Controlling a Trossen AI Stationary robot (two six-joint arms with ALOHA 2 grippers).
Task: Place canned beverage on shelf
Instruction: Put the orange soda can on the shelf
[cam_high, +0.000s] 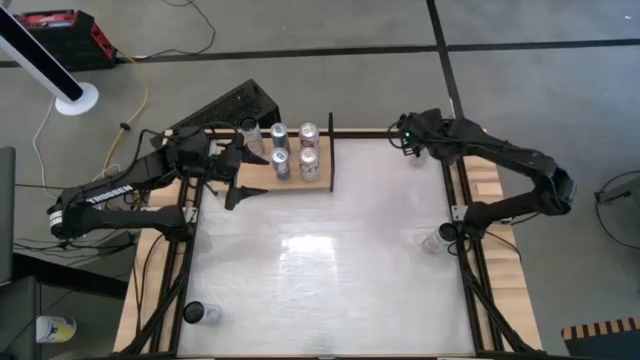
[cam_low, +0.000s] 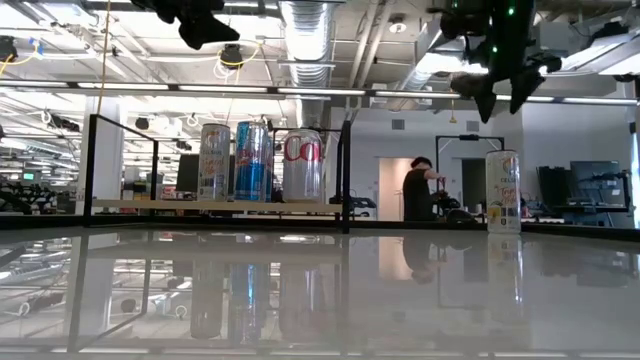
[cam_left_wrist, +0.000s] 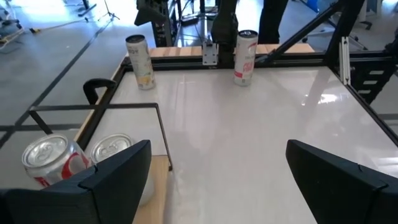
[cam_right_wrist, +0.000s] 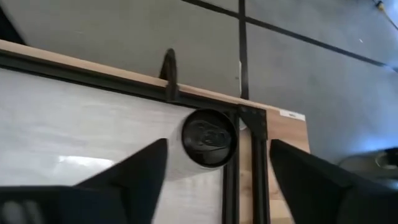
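While five cans crowd the shelf, both tools, left and right, gape wide, holding nothing.

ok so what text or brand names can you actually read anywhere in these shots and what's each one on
"TROSSEN": white letters along the left arm, high view.
"Co", cut off by the can's curve: red script on the silver can on the shelf, low view.
Print on the other shelf cans, the table cans and the red box on the floor: too small or blurred to read.
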